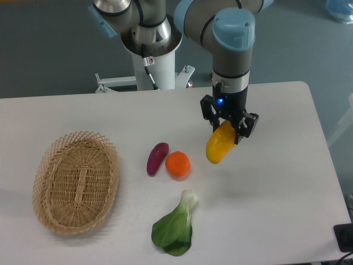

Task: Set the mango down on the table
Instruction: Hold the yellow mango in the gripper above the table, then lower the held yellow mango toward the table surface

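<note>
The mango (pixel 219 144) is a yellow oval fruit shading to orange at its upper end. It hangs tilted, its upper end between the fingers of my gripper (pixel 228 130), which is shut on it. The mango's lower end points down-left, well above the white table (pixel 276 193); it does not touch the surface. The gripper is right of the table's middle.
A round orange (pixel 177 164) and a purple eggplant (pixel 157 158) lie just left of the mango. A green bok choy (pixel 175 227) lies near the front edge. An oval wicker basket (pixel 75 181) stands at the left.
</note>
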### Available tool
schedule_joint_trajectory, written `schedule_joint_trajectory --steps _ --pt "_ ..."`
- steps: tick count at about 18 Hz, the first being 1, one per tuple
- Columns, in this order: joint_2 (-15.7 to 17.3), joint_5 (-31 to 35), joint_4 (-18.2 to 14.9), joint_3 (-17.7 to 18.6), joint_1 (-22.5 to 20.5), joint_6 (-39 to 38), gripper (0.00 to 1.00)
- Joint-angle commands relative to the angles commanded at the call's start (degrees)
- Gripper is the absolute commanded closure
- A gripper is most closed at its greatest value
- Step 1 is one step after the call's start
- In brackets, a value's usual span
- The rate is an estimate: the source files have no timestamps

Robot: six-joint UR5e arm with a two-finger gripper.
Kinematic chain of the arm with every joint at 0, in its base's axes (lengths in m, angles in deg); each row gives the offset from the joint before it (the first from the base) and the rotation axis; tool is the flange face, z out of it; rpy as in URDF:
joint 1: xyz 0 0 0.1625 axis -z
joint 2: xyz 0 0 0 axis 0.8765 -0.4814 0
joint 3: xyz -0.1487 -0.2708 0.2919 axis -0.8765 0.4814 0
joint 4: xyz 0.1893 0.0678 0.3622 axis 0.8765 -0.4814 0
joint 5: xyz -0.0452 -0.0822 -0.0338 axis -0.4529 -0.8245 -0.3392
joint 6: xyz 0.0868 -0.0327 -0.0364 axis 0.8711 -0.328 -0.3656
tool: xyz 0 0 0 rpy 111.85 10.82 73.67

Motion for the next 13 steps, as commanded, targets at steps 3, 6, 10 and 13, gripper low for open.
schedule_joint_trajectory --steps 3,6,10,13 --pt "-0.09 0.09 0.18 0.61 0.09 0.09 0.44" --pt "-0.53 0.09 0.53 0.70 0.18 0.09 0.44" --pt "-2.72 0.18 3.15 0.70 0.35 -0.53 0.44" --pt "-5.44 0.61 6.66 0.62 0.70 -1.05 0.44"
